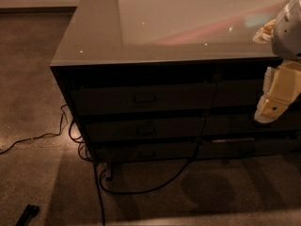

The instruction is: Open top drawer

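The top drawer (pixel 143 99) is a wide dark front just under the countertop, with a small metal bar pull (pixel 145 99) at its centre. It sits flush with the cabinet. Two matching drawer fronts lie below it (pixel 145 128). My gripper (pixel 273 102) hangs at the right edge of the view, a cream-coloured part in front of the neighbouring drawer column, well to the right of the pull and apart from it.
A glossy grey countertop (pixel 94 41) covers the cabinet. Black cables (pixel 155 185) run across the floor from under the cabinet and off to the left (pixel 33 138). A small dark object (pixel 27 214) lies on the floor at the bottom left.
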### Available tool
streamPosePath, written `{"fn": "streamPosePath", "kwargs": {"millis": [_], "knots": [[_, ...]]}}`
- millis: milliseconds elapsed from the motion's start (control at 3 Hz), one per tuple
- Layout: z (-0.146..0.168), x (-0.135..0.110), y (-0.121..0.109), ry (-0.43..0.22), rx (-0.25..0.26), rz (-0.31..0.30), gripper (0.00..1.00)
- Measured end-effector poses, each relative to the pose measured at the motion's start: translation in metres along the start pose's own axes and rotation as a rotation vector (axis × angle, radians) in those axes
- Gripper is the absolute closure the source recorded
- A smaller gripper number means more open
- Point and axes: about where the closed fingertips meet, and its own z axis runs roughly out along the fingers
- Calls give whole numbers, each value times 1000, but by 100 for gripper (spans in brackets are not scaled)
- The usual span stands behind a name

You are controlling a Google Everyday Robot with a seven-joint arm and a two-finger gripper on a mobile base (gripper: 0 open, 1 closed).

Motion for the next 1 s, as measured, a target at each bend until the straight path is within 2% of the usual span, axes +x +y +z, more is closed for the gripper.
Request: {"fn": "streamPosePath", "kwargs": {"millis": [333, 667, 1000], "knots": [[0, 0, 0, 0, 0, 0, 0], [20, -5, -3, 0, -22, 5, 0], [78, -30, 0, -45, -117, -13, 0]]}}
